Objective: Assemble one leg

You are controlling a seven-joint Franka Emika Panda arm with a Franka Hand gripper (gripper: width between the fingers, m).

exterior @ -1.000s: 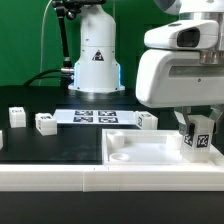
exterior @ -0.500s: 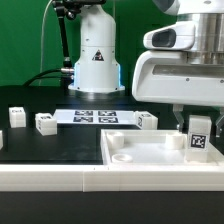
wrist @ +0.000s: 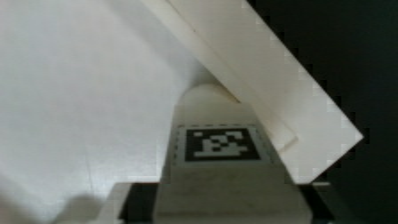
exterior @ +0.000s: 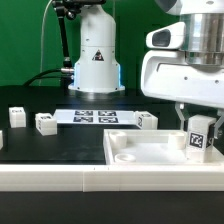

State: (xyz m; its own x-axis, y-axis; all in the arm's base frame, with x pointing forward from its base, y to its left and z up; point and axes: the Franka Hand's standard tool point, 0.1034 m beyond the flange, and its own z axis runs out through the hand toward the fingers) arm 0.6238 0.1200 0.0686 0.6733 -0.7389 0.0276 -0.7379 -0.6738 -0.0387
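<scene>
My gripper (exterior: 198,118) is shut on the leg (exterior: 197,137), a small white post with a black-and-white tag on its face. It holds the leg upright over the near right corner of the large flat white panel (exterior: 150,153). I cannot tell whether the leg's lower end touches the panel. In the wrist view the leg (wrist: 222,150) runs out from between the dark fingers (wrist: 143,200) toward a rounded recess where the panel's face (wrist: 80,100) meets its raised rim (wrist: 267,70).
Four more white legs lie on the black table: three at the exterior view's left (exterior: 17,116) (exterior: 45,122), and one behind the panel (exterior: 148,121). The marker board (exterior: 95,117) lies mid-table. The robot base (exterior: 97,55) stands behind it.
The leg went from slightly tilted to upright in the gripper. The gripper kept the same height, staying over the panel's right corner.
</scene>
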